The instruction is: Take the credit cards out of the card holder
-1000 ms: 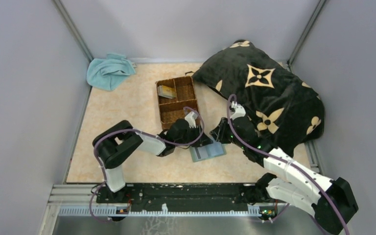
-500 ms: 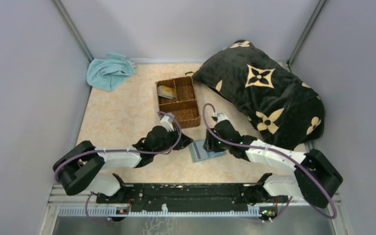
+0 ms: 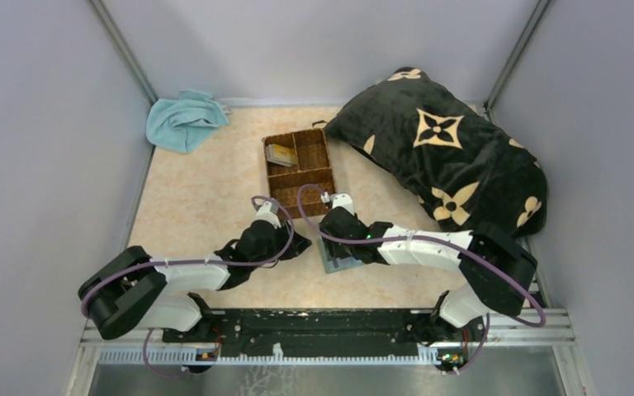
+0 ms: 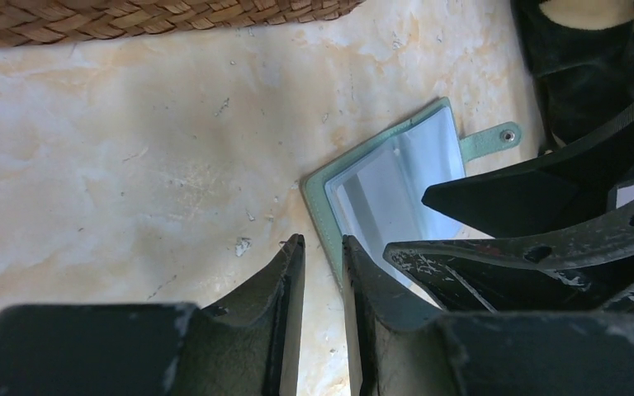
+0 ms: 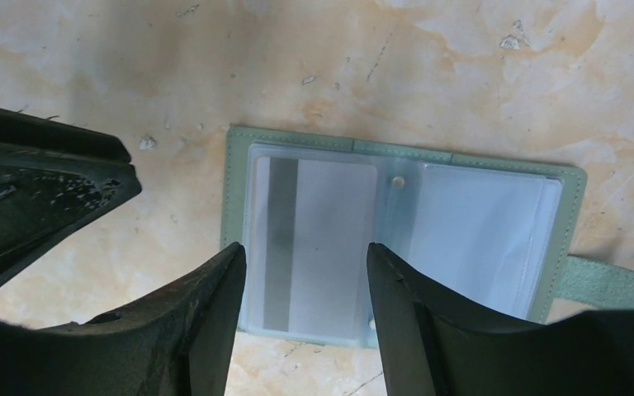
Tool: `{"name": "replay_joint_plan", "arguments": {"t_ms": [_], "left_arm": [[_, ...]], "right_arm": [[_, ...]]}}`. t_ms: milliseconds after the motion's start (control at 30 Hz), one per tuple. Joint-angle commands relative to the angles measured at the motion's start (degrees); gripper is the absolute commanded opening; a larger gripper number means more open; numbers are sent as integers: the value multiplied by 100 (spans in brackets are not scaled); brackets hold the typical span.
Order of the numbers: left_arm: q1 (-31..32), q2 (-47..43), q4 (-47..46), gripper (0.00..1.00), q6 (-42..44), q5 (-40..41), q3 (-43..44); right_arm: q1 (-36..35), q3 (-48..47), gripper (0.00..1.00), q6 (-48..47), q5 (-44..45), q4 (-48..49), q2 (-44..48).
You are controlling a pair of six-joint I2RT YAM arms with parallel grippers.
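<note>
The card holder [image 3: 343,258] lies open on the table just in front of the basket; it also shows in the left wrist view [image 4: 396,177] and the right wrist view [image 5: 479,214]. A pale grey credit card [image 5: 322,223] with a dark stripe sits in its left clear pocket. My right gripper [image 5: 304,247] is open just above that pocket, its fingertips either side of the card; from above it [image 3: 343,245] covers part of the wallet. My left gripper [image 4: 322,241] is at the wallet's left edge, its jaws a narrow gap apart and empty; it also shows from above [image 3: 301,246]. Several cards [image 3: 281,154] lie in the basket.
The brown wicker three-part basket [image 3: 301,173] stands just behind the wallet, its rim in the left wrist view [image 4: 132,16]. A black patterned pillow [image 3: 454,157] fills the right side. A light-blue towel [image 3: 183,120] lies at the back left. The two grippers nearly touch.
My left gripper moved left from over the wallet to its left edge. My right gripper swung left and came down over the open wallet.
</note>
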State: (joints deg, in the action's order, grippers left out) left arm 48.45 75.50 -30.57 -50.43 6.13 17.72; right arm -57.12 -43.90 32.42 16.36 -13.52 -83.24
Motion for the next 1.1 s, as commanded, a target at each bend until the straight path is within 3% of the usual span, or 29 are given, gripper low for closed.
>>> {"name": "replay_joint_plan", "arguments": {"t_ms": [0,633,1067], "left_arm": [[-52,-154,93,29,-72,156,-145],[-125,-136,31,29,-151,104,-356],[-159,21,-79,28,-184,-4,-365]], "right_arm": [[-126,-434,57,-152,526,-218,-186],[-242,-576,66,-192,476,-256,-643],[-247,-515,65,-173,497,-229,-790]]}}
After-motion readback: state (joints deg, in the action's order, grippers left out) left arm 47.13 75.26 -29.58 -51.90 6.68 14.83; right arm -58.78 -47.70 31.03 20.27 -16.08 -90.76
